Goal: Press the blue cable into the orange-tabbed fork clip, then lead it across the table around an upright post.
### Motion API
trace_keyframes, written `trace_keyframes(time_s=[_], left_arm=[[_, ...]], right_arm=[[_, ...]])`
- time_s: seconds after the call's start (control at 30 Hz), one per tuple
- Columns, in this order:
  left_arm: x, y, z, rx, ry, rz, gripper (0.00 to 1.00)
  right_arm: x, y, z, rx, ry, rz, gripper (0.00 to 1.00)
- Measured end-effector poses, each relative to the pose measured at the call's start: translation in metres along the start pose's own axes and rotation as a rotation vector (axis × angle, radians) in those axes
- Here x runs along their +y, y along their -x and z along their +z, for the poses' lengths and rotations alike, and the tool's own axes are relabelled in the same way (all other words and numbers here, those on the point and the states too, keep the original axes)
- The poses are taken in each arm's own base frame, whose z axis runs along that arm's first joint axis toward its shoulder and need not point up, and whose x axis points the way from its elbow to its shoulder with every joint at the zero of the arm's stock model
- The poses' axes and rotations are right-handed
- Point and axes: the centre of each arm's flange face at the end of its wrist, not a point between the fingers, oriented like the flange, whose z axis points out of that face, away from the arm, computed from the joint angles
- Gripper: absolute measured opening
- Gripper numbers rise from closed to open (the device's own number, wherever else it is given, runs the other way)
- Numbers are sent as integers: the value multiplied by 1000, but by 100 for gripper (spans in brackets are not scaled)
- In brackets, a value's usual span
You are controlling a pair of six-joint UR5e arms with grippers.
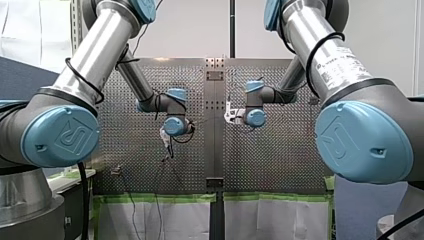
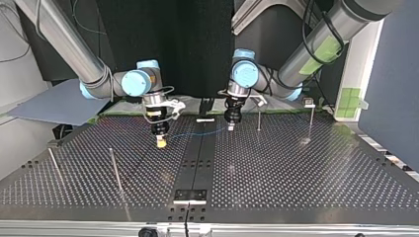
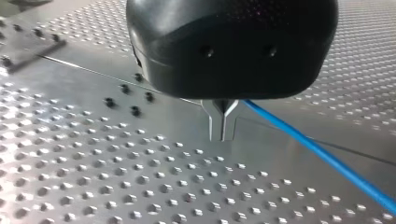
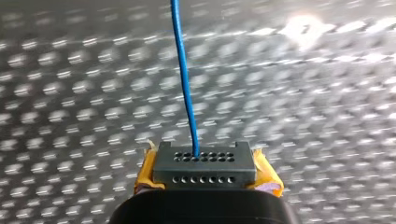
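The thin blue cable (image 2: 205,132) hangs in a shallow line just above the table between my two grippers. My left gripper (image 2: 230,124), at the top view's right, points down at the table. In the left wrist view its metal fingers (image 3: 223,127) are pressed together and the blue cable (image 3: 327,158) runs away from beside them, low over the plate. My right gripper (image 2: 161,141) shows yellow pads. In the right wrist view its pads (image 4: 204,164) are on either side of a dark grey block with holes, from which the cable (image 4: 183,79) leads straight ahead. No orange-tabbed clip is clearly visible.
Thin upright posts stand on the perforated table (image 2: 296,177): one (image 2: 258,120) close beside my left gripper, another (image 2: 312,118) further out, two more (image 2: 114,169) (image 2: 55,166) on my right arm's side. A small white piece (image 2: 205,119) lies at the table's far edge.
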Motion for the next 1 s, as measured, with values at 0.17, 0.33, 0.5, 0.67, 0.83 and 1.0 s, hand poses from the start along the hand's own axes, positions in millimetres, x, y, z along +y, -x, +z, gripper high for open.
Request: trace_keyframes(time_s=[0.17, 0.33, 0.5, 0.67, 0.83, 1.0], left_arm=[[-7, 11, 6, -18, -8, -18, 1], [-16, 20, 14, -38, -28, -56, 1], [-25, 29, 22, -58, -49, -89, 1], [-32, 37, 28, -73, -66, -108, 1], [-42, 49, 35, -91, -80, -118, 1], [-54, 62, 38, -103, -92, -123, 1]], right_arm=[[-8, -29, -1, 8, -8, 1, 0], [-11, -49, -2, 21, -11, 5, 0], [-13, -70, -1, 36, -12, 6, 0], [-14, -84, 1, 40, -12, 6, 0], [-15, -89, 2, 45, -14, 6, 0], [-17, -94, 3, 48, -17, 5, 0]])
